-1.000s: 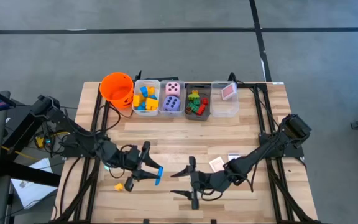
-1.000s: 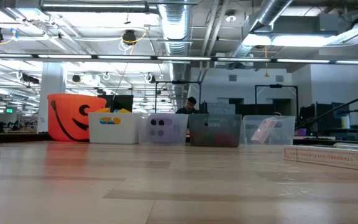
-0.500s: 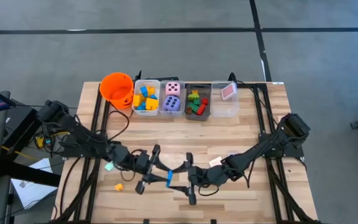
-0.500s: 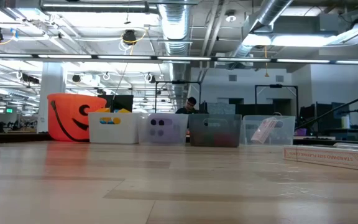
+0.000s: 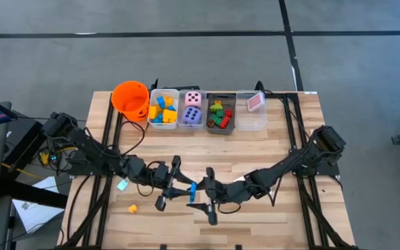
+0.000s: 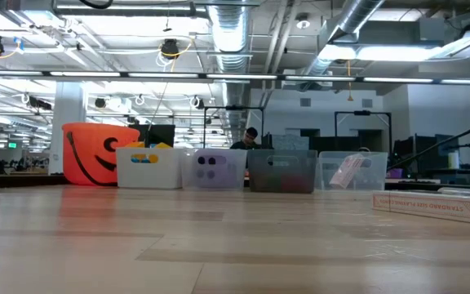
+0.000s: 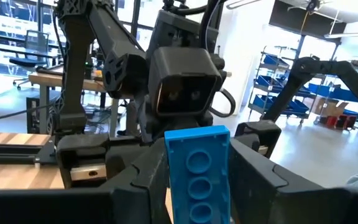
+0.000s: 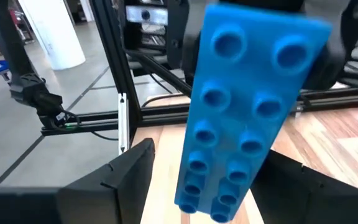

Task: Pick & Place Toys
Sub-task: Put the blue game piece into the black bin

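A light wooden counter (image 5: 269,146) carries everything. Along its far edge, in the upper middle of the overhead frame, stand an orange bucket (image 5: 130,98) and four bins (image 5: 207,111) in a row, just beside one another. Near the lower left lie a small yellow block (image 5: 132,207) and a teal block (image 5: 122,185), apart from each other.

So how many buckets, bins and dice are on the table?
orange bucket: 1
bins: 4
dice: 2
Total: 7
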Controlling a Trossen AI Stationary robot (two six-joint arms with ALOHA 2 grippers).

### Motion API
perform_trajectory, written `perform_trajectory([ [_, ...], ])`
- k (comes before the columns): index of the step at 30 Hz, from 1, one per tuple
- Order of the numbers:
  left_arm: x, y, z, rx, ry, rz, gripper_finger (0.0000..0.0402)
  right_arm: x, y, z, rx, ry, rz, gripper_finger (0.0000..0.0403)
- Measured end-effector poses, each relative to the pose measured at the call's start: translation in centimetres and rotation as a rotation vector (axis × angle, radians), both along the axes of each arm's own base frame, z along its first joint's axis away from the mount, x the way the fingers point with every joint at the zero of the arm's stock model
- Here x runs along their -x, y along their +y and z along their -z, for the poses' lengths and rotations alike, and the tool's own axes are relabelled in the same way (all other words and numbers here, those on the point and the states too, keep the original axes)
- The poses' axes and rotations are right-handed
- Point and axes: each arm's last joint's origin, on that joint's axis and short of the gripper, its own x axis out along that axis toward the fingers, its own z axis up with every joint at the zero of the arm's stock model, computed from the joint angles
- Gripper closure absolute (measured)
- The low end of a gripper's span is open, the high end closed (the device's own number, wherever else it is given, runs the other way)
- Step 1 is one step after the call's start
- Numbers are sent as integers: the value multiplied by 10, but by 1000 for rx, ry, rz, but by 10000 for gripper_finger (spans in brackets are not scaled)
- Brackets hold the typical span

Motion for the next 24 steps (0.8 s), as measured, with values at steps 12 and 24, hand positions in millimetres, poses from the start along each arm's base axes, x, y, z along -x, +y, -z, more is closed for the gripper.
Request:
perform_trajectory([
  [12, 1, 0, -1, 39, 6, 10, 252, -1, -2, 0, -3, 3, 33, 272],
  [24, 22, 11, -25, 50, 11, 11, 196, 19, -7, -9, 69, 105, 172, 268],
])
